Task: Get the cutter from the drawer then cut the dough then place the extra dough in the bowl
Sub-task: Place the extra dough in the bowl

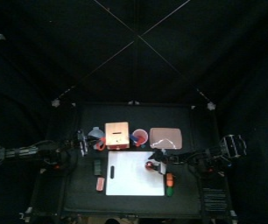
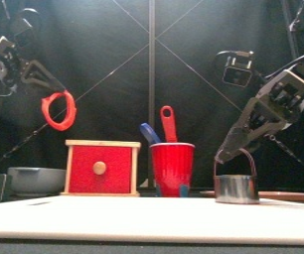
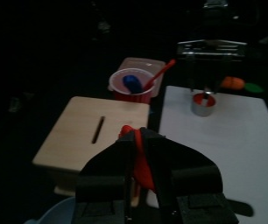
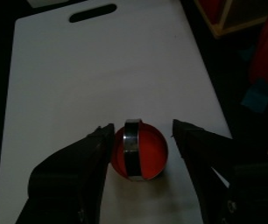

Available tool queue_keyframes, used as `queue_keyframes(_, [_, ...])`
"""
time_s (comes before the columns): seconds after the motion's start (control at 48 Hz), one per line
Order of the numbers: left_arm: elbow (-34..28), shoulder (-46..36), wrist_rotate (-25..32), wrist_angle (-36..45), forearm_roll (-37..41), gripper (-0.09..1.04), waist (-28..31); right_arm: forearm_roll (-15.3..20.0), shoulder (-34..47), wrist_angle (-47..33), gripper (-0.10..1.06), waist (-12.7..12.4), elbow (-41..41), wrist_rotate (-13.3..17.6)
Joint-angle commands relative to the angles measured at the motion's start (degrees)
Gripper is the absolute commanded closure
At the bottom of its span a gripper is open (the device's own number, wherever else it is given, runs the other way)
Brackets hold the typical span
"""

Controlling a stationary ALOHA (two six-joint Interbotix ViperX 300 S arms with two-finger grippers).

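White cutting board point(image 2: 101, 213) nearest, round metal cutter point(image 2: 235, 187) on its right part, right gripper point(image 4: 143, 129) open astride it; left gripper point(image 3: 137, 149) pinches limp red dough ring point(image 2: 58, 109) aloft above blue-grey bowl point(image 2: 36, 180), likely for dropping

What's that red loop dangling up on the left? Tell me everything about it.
It's a ring of red dough, soft and limp-looking, with an open middle, sagging into an oval. The left tool pinches it and holds it in the air, roughly over the bowl, beside the wooden box. Nothing else touches it.
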Motion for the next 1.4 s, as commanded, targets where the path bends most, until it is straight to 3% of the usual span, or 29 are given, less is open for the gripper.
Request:
queue_keyframes(0.021, [-0.09,-0.09,-0.18,0.97,0.62,0.37,5.98,0.09,-1.14,0.0,0.08,-0.09,-0.97,0.09])
queue_keyframes(0.229, [2.29,0.0,-0.62,4.22,0.26,0.35,10.63,-0.53,-1.14,0.0,0.08,-0.35,-1.23,0.0])
queue_keyframes(0.625, [2.64,1.32,-0.44,4.66,-1.05,0.08,10.63,-1.14,-1.14,0.35,0.08,-0.44,-2.11,0.0])
queue_keyframes(0.958, [3.87,1.76,-0.09,2.9,4.22,0.07,5.98,-1.14,-1.05,0.88,0.08,-0.44,-3.16,0.0])
queue_keyframes(1.396, [3.96,6.94,-0.09,-0.97,12.22,0.07,6.15,-0.62,-0.97,2.02,0.08,-0.18,-3.78,0.18])
